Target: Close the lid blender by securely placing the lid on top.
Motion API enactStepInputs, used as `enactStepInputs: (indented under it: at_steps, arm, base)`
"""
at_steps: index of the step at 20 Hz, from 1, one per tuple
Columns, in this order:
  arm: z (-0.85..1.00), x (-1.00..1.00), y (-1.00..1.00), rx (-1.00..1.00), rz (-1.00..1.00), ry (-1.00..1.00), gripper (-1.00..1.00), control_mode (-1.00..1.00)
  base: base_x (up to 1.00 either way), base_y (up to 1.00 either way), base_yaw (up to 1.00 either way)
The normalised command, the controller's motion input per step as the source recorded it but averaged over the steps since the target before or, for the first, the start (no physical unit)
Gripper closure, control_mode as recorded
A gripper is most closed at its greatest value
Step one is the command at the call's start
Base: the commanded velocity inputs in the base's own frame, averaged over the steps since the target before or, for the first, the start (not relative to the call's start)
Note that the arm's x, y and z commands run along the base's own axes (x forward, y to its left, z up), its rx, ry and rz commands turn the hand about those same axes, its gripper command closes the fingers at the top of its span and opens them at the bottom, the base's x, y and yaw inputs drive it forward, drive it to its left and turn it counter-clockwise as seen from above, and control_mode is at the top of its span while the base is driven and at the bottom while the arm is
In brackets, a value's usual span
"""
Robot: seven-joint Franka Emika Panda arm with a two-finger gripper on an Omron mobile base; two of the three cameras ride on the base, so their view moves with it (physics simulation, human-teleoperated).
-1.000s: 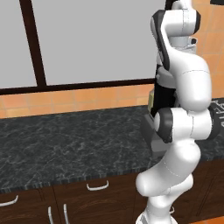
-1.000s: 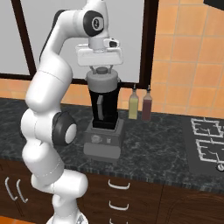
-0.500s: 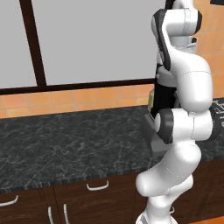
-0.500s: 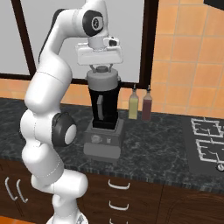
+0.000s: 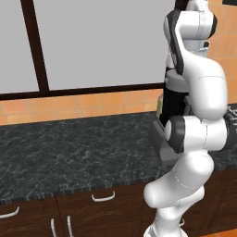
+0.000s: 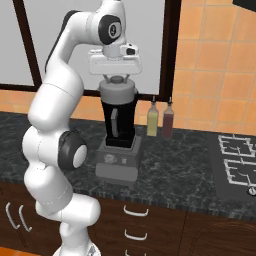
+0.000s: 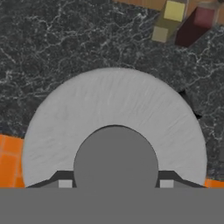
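The blender (image 6: 119, 125) stands on the dark counter, its near-black jar on a boxy grey base (image 6: 116, 162). The light grey lid (image 6: 118, 92) rests on the jar's mouth. My gripper (image 6: 116, 79) points straight down over it, fingers on either side of the lid's central knob. In the hand view the lid (image 7: 113, 109) is a wide grey disc, and the fingertips (image 7: 65, 183) press against the round knob's sides. In the left base view my arm hides most of the blender (image 5: 172, 104); a strip of jar and lid (image 5: 175, 81) shows.
Two bottles, yellow (image 6: 152, 120) and dark red (image 6: 168, 121), stand just right of the blender by the tiled wall. A stove (image 6: 239, 162) lies at the far right. A window (image 5: 92, 41) runs behind the counter (image 5: 74, 152), with drawers below.
Almost nothing differs: the hand stays over the jar with the lid between its fingers, shifting only a hair.
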Motion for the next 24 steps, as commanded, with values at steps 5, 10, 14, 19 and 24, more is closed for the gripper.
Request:
enactStepInputs:
  at_steps: [5, 10, 14, 19, 24]
  arm:
    - [-0.11, 0.08, 0.0, 0.01, 0.0, -0.09, 1.0, -1.0]
    - [0.35, 0.3, 0.0, 0.0, 0.0, -0.02, 1.0, -1.0]
    - [0.0, 0.12, -0.03, 0.0, -0.01, 0.0, 1.0, -1.0]
    - [-0.01, 0.06, -0.11, -0.01, 0.0, 0.0, 1.0, -1.0]
    - [-0.06, 0.04, -0.14, -0.02, 0.0, 0.0, 1.0, -1.0]
  base:
    - [0.0, 0.0, 0.0]
    - [0.0, 0.0, 0.0]
    - [0.0, 0.0, 0.0]
    - [0.0, 0.0, 0.0]
    - [0.0, 0.0, 0.0]
